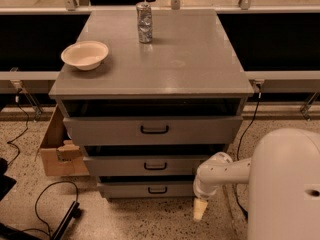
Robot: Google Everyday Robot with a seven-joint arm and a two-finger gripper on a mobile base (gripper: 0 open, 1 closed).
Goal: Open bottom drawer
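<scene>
The grey cabinet (165,74) has three drawer fronts. The bottom drawer (125,189) is the narrowest and lowest, with a small black loop handle (157,189). It stands slightly out from the cabinet, like the two above it. My gripper (199,210) hangs from the white arm (220,173) just right of the bottom drawer's right end, pointing down at the floor. It is apart from the handle, to the handle's right and a little lower.
A cream bowl (85,54) and a crushed metal can (144,22) stand on the cabinet top. A cardboard box (57,151) sits at the cabinet's left. Black cables (47,216) lie on the speckled floor at the left. The arm's large white shell (285,184) fills the lower right.
</scene>
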